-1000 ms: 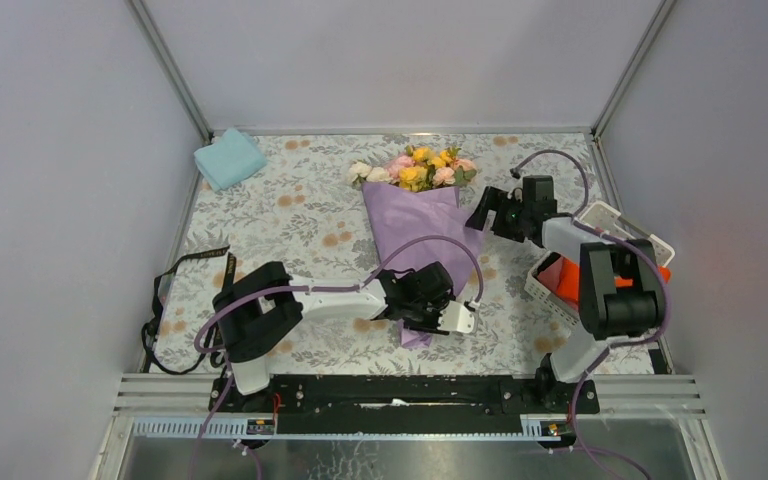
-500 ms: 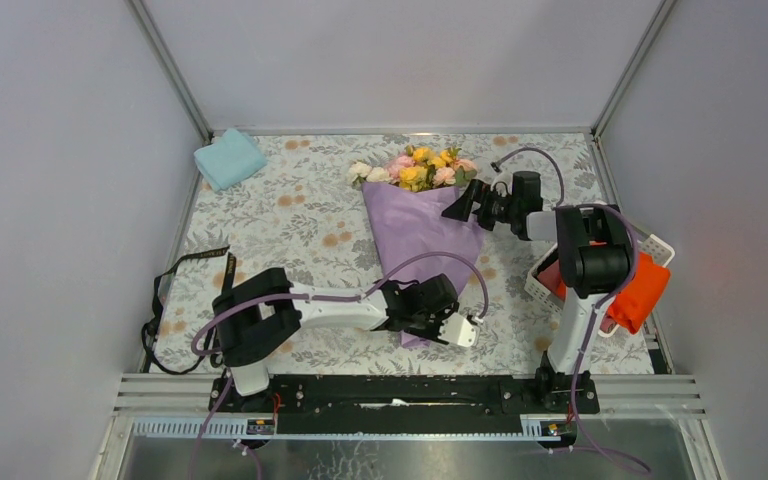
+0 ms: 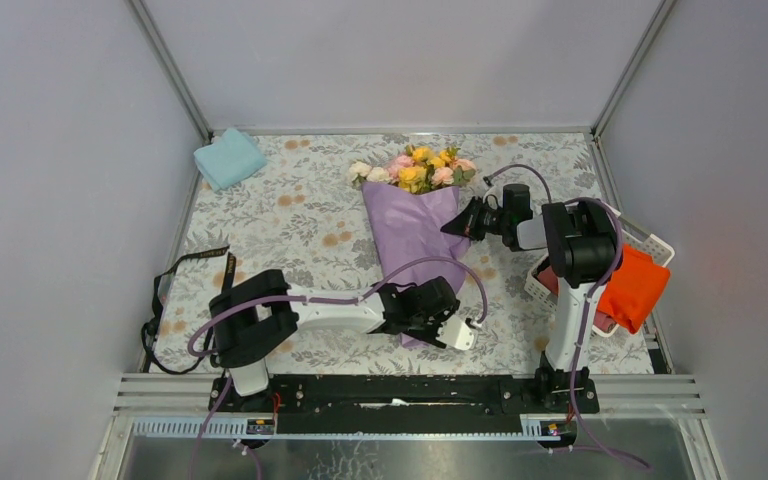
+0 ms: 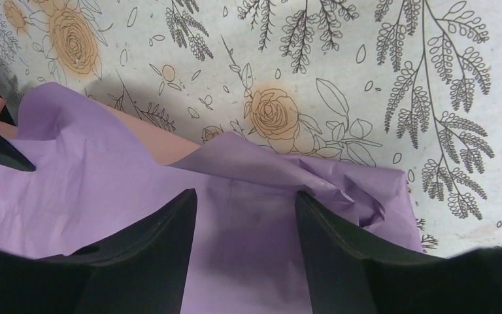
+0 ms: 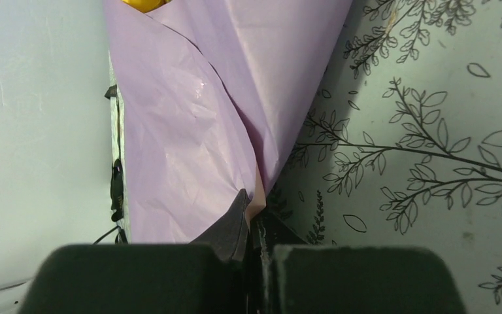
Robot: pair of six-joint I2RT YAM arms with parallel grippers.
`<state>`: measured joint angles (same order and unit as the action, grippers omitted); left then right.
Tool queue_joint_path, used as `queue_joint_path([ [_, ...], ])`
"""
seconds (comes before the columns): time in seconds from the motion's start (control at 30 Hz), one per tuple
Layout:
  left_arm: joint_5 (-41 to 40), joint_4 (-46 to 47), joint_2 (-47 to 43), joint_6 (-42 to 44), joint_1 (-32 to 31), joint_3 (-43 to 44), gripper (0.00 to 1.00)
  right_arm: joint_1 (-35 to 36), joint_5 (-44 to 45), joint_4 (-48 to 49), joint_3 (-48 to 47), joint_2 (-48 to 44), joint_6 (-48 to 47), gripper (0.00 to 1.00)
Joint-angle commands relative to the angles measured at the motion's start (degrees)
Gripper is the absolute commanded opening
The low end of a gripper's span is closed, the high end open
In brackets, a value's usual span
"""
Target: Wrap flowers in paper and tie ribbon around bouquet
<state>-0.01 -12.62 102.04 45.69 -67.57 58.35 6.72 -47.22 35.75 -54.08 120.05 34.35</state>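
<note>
The bouquet [image 3: 415,225] lies flat in the middle of the flower-patterned tabletop [image 3: 290,220], its narrow end towards the arm bases. The flowers [image 3: 417,168], yellow, pink and white, stand out of the wide far end of the cone. The paper [image 3: 415,240] is lilac and rolled loosely round them, with a pale pinkish underside showing where an edge lifts.

The left hand [image 4: 245,193] hangs over the narrow lower end of the cone. In its wrist view the two black fingers [image 4: 150,255] stand well apart with crumpled paper lying beneath and between them. They grip nothing. A loose flap of paper folds over just beyond the fingertips.

The right hand [image 5: 253,206] is at the right-hand edge of the cone, about halfway along it. Its fingers are pressed together, and the wrist view shows the paper's edge pinched between the tips. From the top view the right arm reaches in low from the right side of the tabletop.

The ribbon [image 3: 200,256] lies in a loose loop at the left side of the tabletop, well apart from the bouquet and from both hands. A light blue cloth [image 3: 228,158] sits folded in the far left corner. An orange cloth [image 3: 632,288] hangs over a white basket [image 3: 660,243] at the right edge
</note>
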Motion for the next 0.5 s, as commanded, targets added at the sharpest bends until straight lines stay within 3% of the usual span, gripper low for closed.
queue_joint_path([
  [0.0, 2.44, -8.53, 1.42, 1.11, -0.11, -1.26, 0.66, 0.75, 0.25, 0.56, 1.15, -3.28, 0.53, 0.0],
  [0.1, 8.65, -17.91, -1.12, 1.05, 2.33, 5.51, 0.69, 0.75, 2.23, -1.32, 1.73, -5.94, -0.67, 0.0],
  [0.23, 16.9, -27.24, -4.33, -3.58, 17.7, 15.63, 0.77, 0.79, 5.1, -3.32, 3.78, -8.88, -2.57, 0.0],
  [0.33, 14.74, -28.26, -9.32, -8.37, 28.62, 16.18, 0.81, 0.83, 6.54, -5.87, 4.42, -10.55, -4.8, 0.0],
  [0.47, 7.75, -29.74, -15.55, -13.06, 43.9, 10.34, 0.89, 1.08, 8.35, -10.53, 3.37, -11.88, -7.66, 0.0],
])
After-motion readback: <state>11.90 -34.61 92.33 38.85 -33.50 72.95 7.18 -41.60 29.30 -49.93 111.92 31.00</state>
